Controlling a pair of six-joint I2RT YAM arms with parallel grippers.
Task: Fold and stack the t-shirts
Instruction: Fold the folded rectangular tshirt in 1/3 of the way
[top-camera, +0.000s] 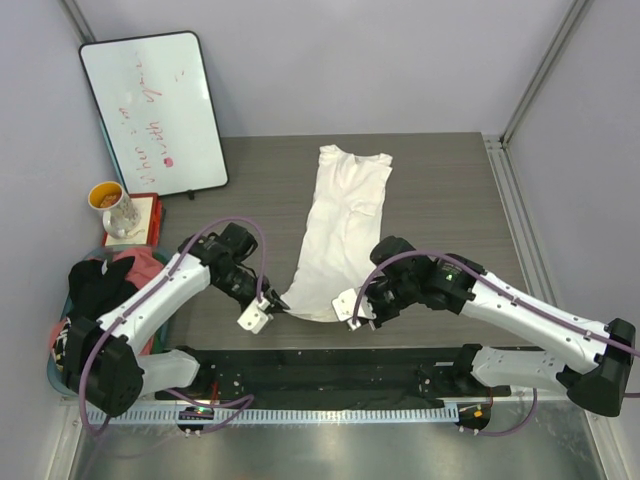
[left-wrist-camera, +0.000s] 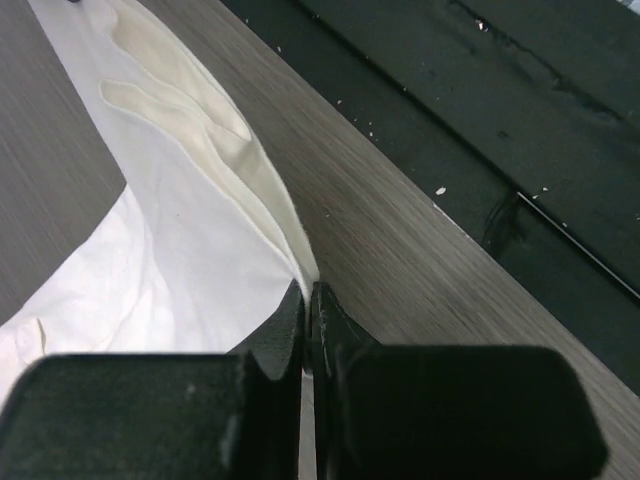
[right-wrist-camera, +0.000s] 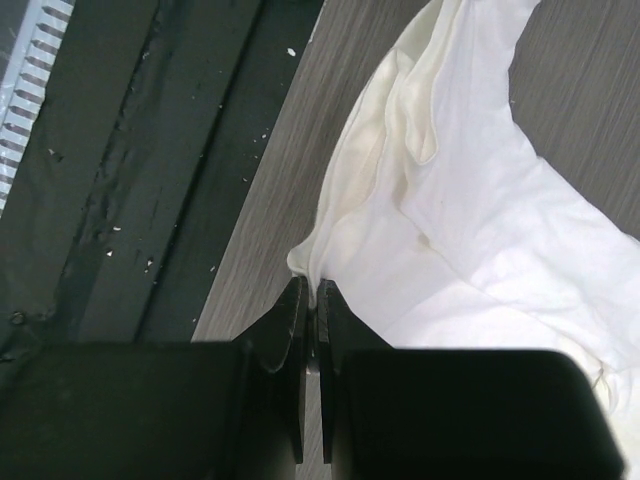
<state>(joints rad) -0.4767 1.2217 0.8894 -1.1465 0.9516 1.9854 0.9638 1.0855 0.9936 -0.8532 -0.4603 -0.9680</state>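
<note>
Left gripper (top-camera: 270, 303) and right gripper (top-camera: 350, 308) each clamp a near hem corner of the long white fabric t-shirt (top-camera: 345, 215) on the grey wood-grain table (top-camera: 450, 190)

Overview plus two wrist close-ups
Top camera looks down on the grey wood-grain table (top-camera: 450, 200); both wrist cameras sit low and close at the white fabric t-shirt (top-camera: 340, 220), which every view shares.

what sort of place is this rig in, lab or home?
Probably a robot lab cell, not a home: plain walls on metal framing, a whiteboard propped at the back, a white t-shirt on a grey table.
</note>
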